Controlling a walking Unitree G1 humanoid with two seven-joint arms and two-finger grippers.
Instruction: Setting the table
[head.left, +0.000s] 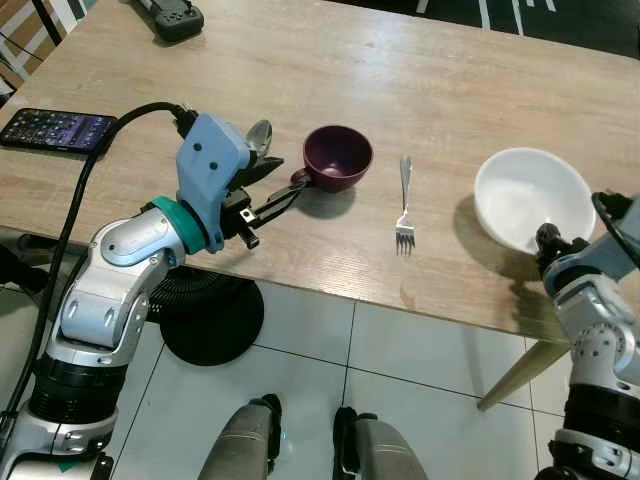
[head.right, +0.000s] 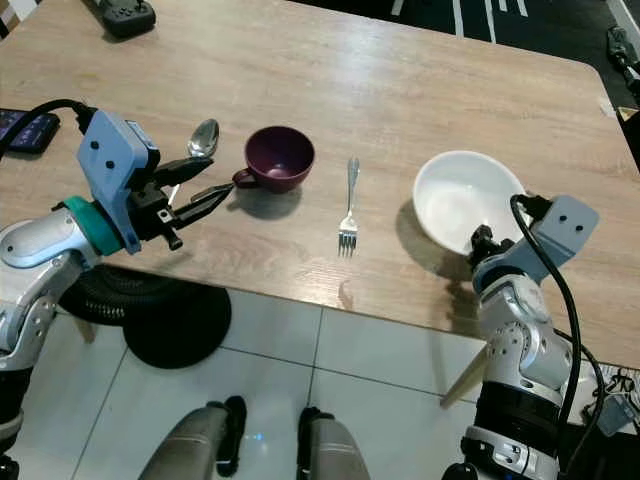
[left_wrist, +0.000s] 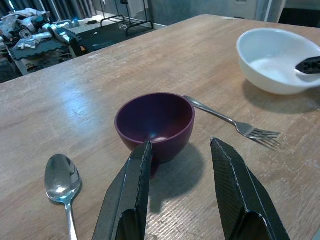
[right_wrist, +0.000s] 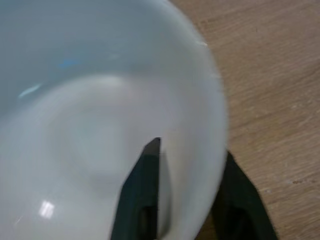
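Observation:
A dark purple cup (head.left: 338, 157) stands on the wooden table (head.left: 420, 70), its small handle turned toward my left gripper (head.left: 278, 188). That gripper is open, its fingertips (left_wrist: 144, 150) just short of the cup on the handle side. A metal spoon (head.left: 260, 133) lies behind the left gripper and a fork (head.left: 404, 205) lies to the right of the cup. My right gripper (head.right: 480, 240) is shut on the near rim of a white bowl (head.left: 530, 195), one finger (right_wrist: 149, 170) inside and one outside. The bowl looks tilted and throws a shadow to its left.
A phone (head.left: 57, 129) lies at the table's left edge and a black device (head.left: 175, 18) at the far left corner. The table's near edge runs beneath both arms. A black round base (head.left: 210, 315) sits on the tiled floor below.

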